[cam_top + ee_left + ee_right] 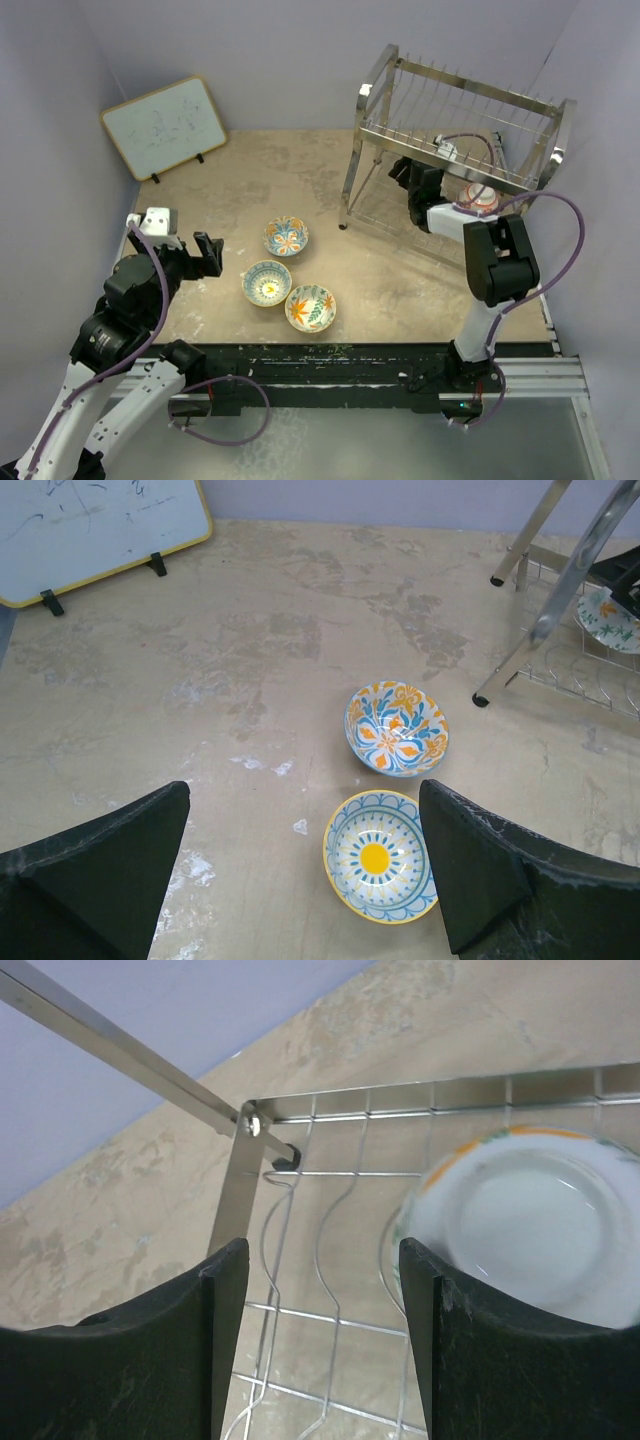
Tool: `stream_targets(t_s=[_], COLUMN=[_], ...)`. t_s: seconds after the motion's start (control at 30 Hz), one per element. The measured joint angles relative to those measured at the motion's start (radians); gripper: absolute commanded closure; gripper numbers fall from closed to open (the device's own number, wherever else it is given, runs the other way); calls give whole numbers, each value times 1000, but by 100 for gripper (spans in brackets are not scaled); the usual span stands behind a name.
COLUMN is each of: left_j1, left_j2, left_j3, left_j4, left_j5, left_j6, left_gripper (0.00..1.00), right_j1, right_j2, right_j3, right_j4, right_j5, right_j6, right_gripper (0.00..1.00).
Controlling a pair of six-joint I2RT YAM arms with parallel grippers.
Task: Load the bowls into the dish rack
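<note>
Left gripper (305, 792), a black two-finger claw, is seen nearest the lens in the left wrist view. Its fingers are spread wide and released. Nothing is held, and the yellow-centred blue-rimmed bowl and the floral bowl beyond it are seen through the gap. It is hung over the beige mottled tabletop (270, 170), well apart from the tall two-tier chrome wire dish rack (455, 110), on the rack's left.

Three small round ceramic bowls are noted on the tabletop left of the dish rack, all open side up, none touched by a claw.
- The blue-and-orange floral bowl (286, 237) is set nearest the rack's front-left leg.
- The yellow-centred blue-rimmed bowl (267, 283) is set farther from the rack.
- The green-leaf bowl with orange petals (310, 307) is set just beside the yellow-centred one. Whether the rims touch cannot be told.

Right gripper (318, 1250) is found inside the rack's lower tier. Its black fingers are parted, with only rack wires seen between them. A cream bowl with an orange rim line (520, 1220) is laid on the lower-tier wires just beside one finger. It is partly hidden behind that finger, blurred and not clasped.

A bowl with red-orange markings (478, 198) is seen within the rack toward its front right. Its tier cannot be told.

A wood-framed whiteboard (165, 125) is propped far left of the rack.
</note>
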Motion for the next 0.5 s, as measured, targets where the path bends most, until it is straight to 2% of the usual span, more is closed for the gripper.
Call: stream_targets(t_s=[0.17,0.5], left_j1=[0,0], left_j2=[4,7], left_j3=[0,0], left_j4=[0,3], left_j5=[-2,-7], left_j6=[0,0], left_gripper=[1,1], right_j1=[0,-1], right_j2=[68,53], right_j3=[61,61], right_j4=[-3,-64], right_j5=[-4,141], right_j6=[-7,11], right_gripper=[36,36])
